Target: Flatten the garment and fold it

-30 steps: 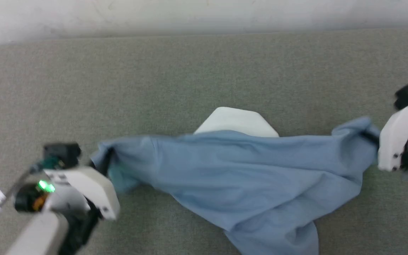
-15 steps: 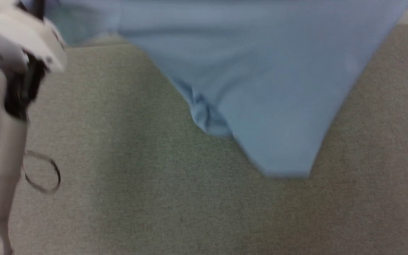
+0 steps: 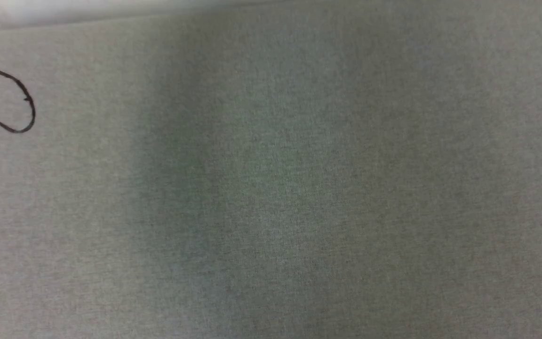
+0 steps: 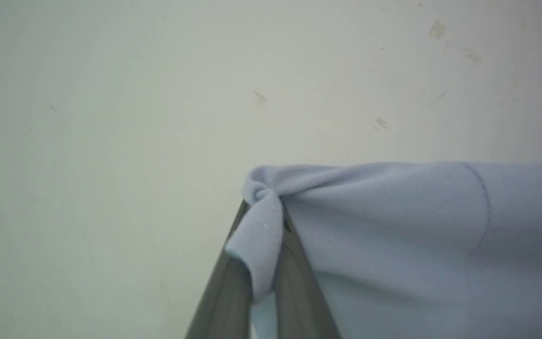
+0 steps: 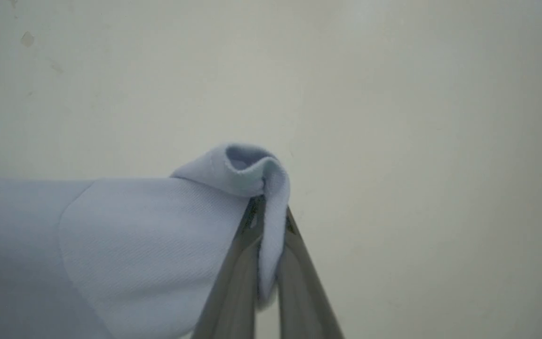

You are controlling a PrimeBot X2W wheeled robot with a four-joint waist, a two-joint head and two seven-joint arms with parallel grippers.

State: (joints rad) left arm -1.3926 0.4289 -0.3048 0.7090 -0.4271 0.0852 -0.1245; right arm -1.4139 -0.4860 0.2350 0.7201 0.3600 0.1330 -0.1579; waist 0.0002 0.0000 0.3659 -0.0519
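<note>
The left end effector (image 4: 265, 214) and right end effector (image 5: 271, 209), fingers closed, each pinch a bunched edge of the light blue garment (image 4: 393, 216) before a pale wall (image 4: 111, 117).

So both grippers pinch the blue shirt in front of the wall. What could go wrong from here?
1. The left gripper and right gripper each clamp just a small bunched fold of the garment; thin fabric might slip out when stretched.
2. The fabric is twisted at both pinches, so it may land creased, not flat.
3. A black cable loop at the head view's left edge could snag the cloth.
</note>
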